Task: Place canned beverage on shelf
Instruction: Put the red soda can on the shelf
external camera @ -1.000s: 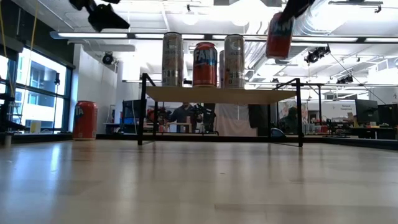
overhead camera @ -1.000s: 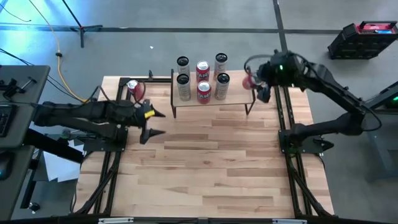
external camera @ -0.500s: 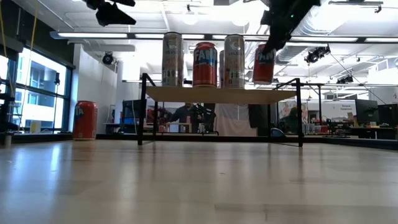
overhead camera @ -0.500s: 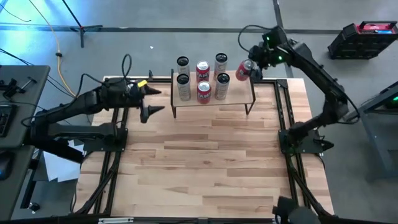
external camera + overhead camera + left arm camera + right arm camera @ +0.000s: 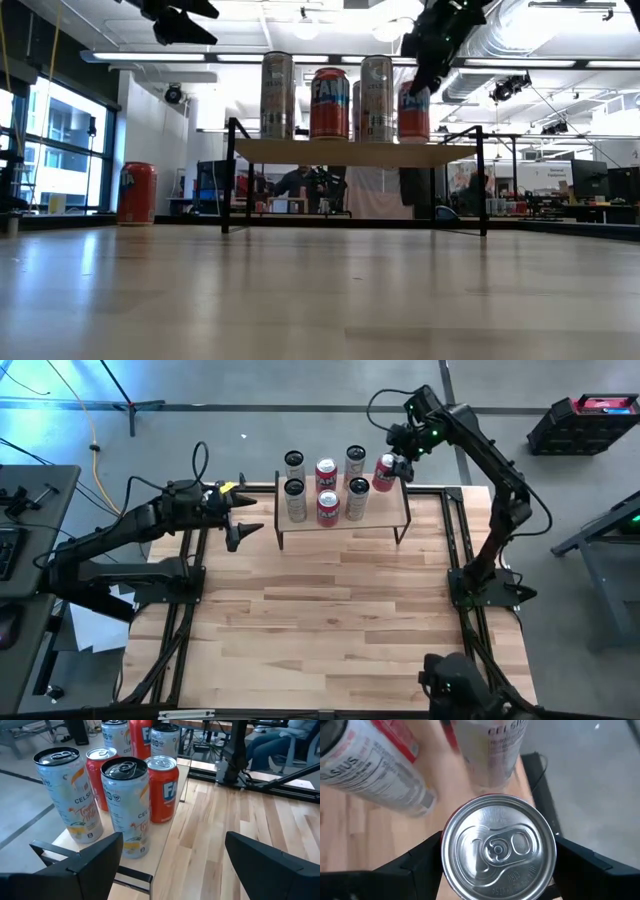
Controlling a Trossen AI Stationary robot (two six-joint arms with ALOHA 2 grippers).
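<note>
Low view, nearest first: bare light wooden table (image 5: 320,300), then the small rack with a pale plank top and thin black legs, the shelf (image 5: 350,152), with tall silver and red cans standing in a cluster toward its left. At the plank's right-hand part the right gripper (image 5: 425,70) comes down from above and is closed around the top of a red aluminium beverage can (image 5: 414,112); its fingers stand partly apart, spread only by the can's width. The can's long axis is near upright, slightly tilted in the high view (image 5: 384,472), and its base appears to sit at or just above the plank, close beside the nearest silver can (image 5: 377,98); I cannot tell whether it touches the wood. In the right wrist view the can's lid (image 5: 498,853) fills the gap between the fingers, with plank showing beneath. The move ahead, I judge, turns on this: the can hangs straight below the claw, so settling and release should go vertically. The left gripper (image 5: 240,520) waits wide open and empty off the shelf's left end. Another red can (image 5: 137,193) stands on the table far left.
</note>
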